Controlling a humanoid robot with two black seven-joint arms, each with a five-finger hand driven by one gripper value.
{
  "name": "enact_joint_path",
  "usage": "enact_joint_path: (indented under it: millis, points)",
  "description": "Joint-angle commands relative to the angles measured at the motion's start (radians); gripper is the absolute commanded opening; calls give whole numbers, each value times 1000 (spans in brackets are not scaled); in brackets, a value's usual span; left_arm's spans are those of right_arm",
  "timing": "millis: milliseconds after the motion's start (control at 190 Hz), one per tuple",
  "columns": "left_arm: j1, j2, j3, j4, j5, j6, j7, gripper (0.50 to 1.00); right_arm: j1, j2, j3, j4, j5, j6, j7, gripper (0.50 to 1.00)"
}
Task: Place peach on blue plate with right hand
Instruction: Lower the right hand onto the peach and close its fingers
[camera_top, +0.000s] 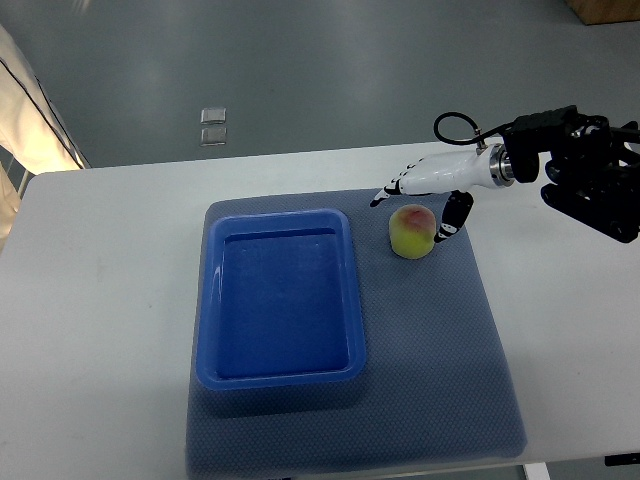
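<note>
Top view: peach (411, 231) sits under open right robot hand (425, 195).

— Where's the peach (411, 230)?
— On the grey mat, just right of the blue plate's (281, 376) far right corner. It's round, yellow-green with a pink blush on top.
— And the plate?
— A deep rectangular tray with rounded corners, lying flat, nothing in it.

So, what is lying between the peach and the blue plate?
Nothing. In the top view, only a bare strip of the grey mat separates the peach from the right rim of the blue plate.
</note>
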Motion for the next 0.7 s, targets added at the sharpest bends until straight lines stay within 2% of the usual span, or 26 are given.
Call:
enact_joint_path:
  millis: [0, 269, 385, 622, 696]
  points:
    - [0, 0, -1, 0, 0, 0, 0, 1000, -14, 6, -14, -2, -2, -5, -9, 928]
    - [0, 0, -1, 0, 0, 0, -1, 1000, -34, 25, -31, -30, -8, -23, -17, 928]
    - [0, 0, -1, 0, 0, 0, 0, 1000, -42, 45, -28, -51, -4, -25, -55, 928]
    - [0, 0, -1, 0, 0, 0, 0, 1000, -45, 45, -25, -51, -1, -23, -55, 924]
    - [0, 0, -1, 0, 0, 0, 0, 1000, -45, 45, -24, -51, 3, -21, -55, 874]
